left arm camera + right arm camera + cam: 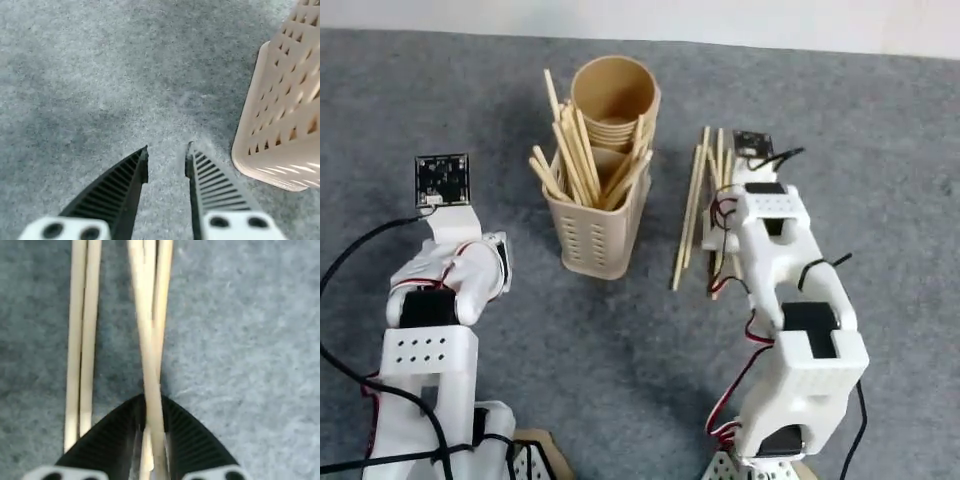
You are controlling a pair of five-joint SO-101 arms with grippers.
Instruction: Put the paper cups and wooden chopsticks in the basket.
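The right gripper [152,405] has its fingers shut over crossed wooden chopsticks [149,330]: light, stiff and smooth, likely to pivot, so a mid-length hold suits. The left gripper [166,155] has its fingers narrowly apart.

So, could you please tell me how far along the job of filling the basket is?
Done: the paper cups sit stacked in the basket with a bundle of chopsticks. In hand: nothing; the right gripper is shut over crossed chopsticks. Remaining: these and at least a loose pair on the mat beside them. The left gripper is open by the basket, holding nothing.
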